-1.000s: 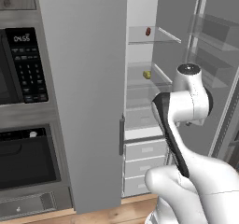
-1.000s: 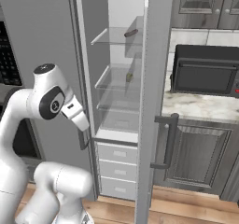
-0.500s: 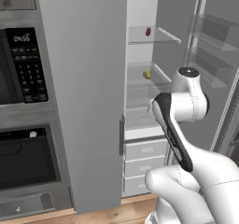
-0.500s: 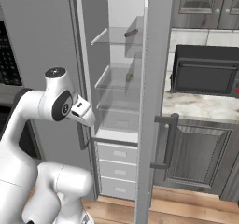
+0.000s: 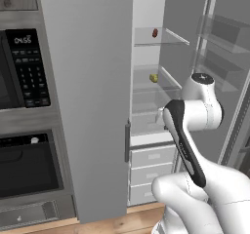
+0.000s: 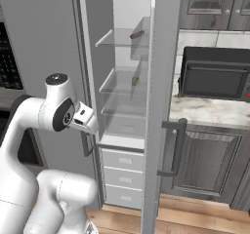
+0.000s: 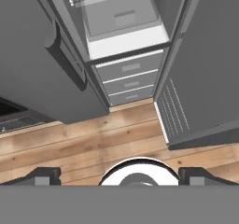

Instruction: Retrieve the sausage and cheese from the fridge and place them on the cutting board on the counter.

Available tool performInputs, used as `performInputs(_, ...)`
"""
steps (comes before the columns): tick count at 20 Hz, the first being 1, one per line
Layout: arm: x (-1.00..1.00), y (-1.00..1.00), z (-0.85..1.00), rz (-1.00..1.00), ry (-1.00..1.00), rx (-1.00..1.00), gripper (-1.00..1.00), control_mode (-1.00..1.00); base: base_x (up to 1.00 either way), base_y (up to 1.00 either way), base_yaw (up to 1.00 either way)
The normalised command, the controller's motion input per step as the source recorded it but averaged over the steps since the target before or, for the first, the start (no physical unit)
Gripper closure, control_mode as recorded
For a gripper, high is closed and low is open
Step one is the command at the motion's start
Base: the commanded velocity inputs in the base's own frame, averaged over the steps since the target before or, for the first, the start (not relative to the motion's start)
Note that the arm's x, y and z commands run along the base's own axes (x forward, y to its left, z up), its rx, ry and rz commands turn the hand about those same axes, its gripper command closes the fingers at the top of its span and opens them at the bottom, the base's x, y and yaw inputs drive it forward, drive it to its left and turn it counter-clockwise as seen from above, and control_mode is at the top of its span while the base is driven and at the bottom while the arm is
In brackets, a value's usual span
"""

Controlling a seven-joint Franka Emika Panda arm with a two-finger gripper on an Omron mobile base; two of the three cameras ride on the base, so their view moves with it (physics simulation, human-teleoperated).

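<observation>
The fridge (image 5: 88,96) stands with its right door swung open. A slim reddish-brown sausage (image 5: 155,32) lies on its upper glass shelf, also seen as a dark link (image 6: 137,34). One shelf lower sits the small yellow cheese (image 5: 153,77) (image 6: 135,81). My gripper (image 6: 88,123) hangs in front of the lower shelves, well below both foods and apart from them. It points down at the white drawers (image 7: 126,71) and the wooden floor. In the hand view its gripper (image 7: 120,176) is open, tips far apart, nothing between them. The cutting board is out of view.
The marbled counter (image 6: 205,112) carries a black oven-like appliance (image 6: 215,74) right of the fridge. The right fridge door (image 6: 158,106) with its bar handle (image 6: 178,145) stands edge-on beside my arm. A built-in microwave (image 5: 19,67) and oven (image 5: 29,165) fill the wall left of the fridge.
The arm's upper joint has shifted a little toward the fridge and the hand has turned downward in front of the lower shelves. The gripper stays open; sausage and cheese have not moved.
</observation>
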Motion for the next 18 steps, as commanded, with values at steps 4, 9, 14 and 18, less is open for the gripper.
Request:
performInputs(4, 0.0, 0.0, 0.0, 0.0, 0.0, 0.0, -1.0, -1.0, 0.0, 0.0, 0.0)
performInputs(9, 0.0, 0.0, 0.0, 0.0, 0.0, 0.0, -1.0, -1.0, 0.0, 0.0, 0.0)
performInputs(14, 0.0, 0.0, 0.0, 0.0, 0.0, 0.0, -1.0, -1.0, 0.0, 0.0, 0.0)
performInputs(18, 0.0, 0.0, 0.0, 0.0, 0.0, 0.0, -1.0, -1.0, 0.0, 0.0, 0.0)
